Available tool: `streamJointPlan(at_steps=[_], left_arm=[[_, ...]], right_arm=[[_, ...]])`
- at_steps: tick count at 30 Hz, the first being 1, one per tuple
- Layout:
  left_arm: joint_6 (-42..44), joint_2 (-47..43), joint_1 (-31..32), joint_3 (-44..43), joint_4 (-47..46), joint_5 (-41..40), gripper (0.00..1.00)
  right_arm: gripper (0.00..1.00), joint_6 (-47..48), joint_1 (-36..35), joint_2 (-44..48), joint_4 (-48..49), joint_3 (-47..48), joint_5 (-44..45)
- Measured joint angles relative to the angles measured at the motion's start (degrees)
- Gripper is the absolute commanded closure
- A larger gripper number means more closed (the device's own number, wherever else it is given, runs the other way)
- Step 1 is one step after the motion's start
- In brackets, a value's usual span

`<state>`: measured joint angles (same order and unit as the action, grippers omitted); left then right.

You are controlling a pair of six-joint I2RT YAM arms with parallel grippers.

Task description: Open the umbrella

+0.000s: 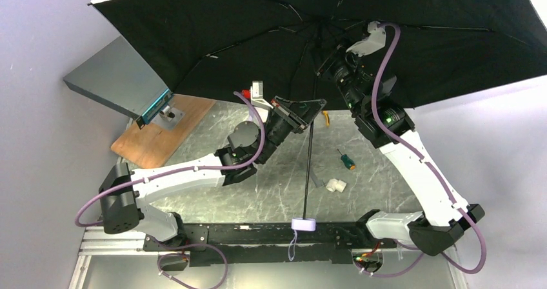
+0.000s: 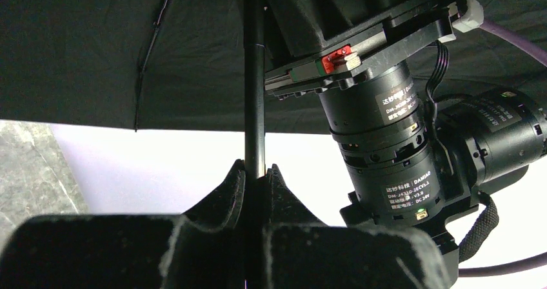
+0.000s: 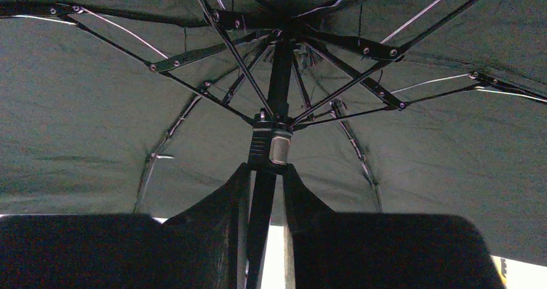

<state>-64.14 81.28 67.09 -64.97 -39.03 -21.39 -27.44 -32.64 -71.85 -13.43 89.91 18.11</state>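
The umbrella is open. Its canopy fills most of the top of the overhead view, with a matte black underside and a thin pale edge at the upper left. Thin black metal ribs, jointed with small rivets, spread out from the centre under the cloth. A slim black shaft drops from the centre to a small lavender handle with a wrist loop. The handle is at the bottom centre of that view, over the black rail that carries the arm bases.

The left gripper meets the shaft about halfway down. In its wrist view, the left gripper has its rough black fingers pressed together on the shaft.

The right gripper reaches up close under the canopy. In its wrist view, its fingers stand on either side of the shaft, just below the blocky runner with its grey catch. A sliver of light shows along one side of the shaft, so I cannot tell whether this gripper is pinching it.

Beneath the umbrella is a grey marbled table. A green-handled screwdriver and a white plastic pipe fitting lie near each other to the right of the shaft. At the left of the overhead view, a grey metal box tilts above a wooden board.
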Motion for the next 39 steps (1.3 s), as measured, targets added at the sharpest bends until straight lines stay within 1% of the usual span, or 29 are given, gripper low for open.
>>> streamJointPlan(at_steps=[6,8,9,12,16,18,19,21,24,29,33,36,39], left_arm=[[0.8,0.4,0.0,-1.2,2.0,0.0,1.00],[1.6,1.1,0.0,-2.8,3.1,0.5,1.00],[2.1,1.3,0.0,-3.6,4.1,1.0,1.00],[3.6,1.5,0.0,-4.3,7.4,3.5,1.00],[4.5,1.3,1.7,-0.8,9.2,6.3,1.00],[4.3,1.0,2.7,0.4,9.8,6.1,1.00],[4.3,0.8,3.0,0.5,10.2,5.9,1.00],[4.5,0.2,3.2,0.3,11.1,5.5,1.00],[5.6,0.0,3.4,-1.0,12.3,5.4,1.00],[8.6,0.3,3.9,-4.8,18.0,4.6,1.00],[12.2,1.2,4.1,-8.1,20.8,2.7,1.00],[14.5,1.2,4.1,-9.6,20.9,1.9,1.00],[16.6,1.2,4.1,-11.0,19.6,1.8,1.00]], right_arm=[[0.81,0.1,1.3,-1.2,-0.5,1.2,-1.0],[0.81,0.1,2.7,-2.3,-3.3,4.0,-2.2],[0.81,0.0,3.4,-2.9,-5.8,5.9,-2.4],[0.81,-0.1,6.1,-4.3,-17.8,12.7,-4.3],[0.81,-1.0,9.4,-5.7,-37.8,18.8,-6.2],[0.81,-1.6,10.1,-5.8,-42.2,19.1,-7.0],[0.82,-2.0,10.1,-5.7,-42.8,19.1,-7.2],[0.82,-2.8,10.3,-4.7,-41.0,17.4,-8.0],[0.82,-4.3,10.6,-1.8,-35.8,13.6,-9.1],[0.82,-6.7,12.5,1.4,-31.4,9.1,-11.3],[0.82,-7.8,13.4,3.8,-23.5,5.0,-13.1],[0.82,-8.4,13.7,5.3,-16.5,2.6,-15.2],[0.82,-8.9,13.8,6.0,-10.6,2.1,-17.2]])
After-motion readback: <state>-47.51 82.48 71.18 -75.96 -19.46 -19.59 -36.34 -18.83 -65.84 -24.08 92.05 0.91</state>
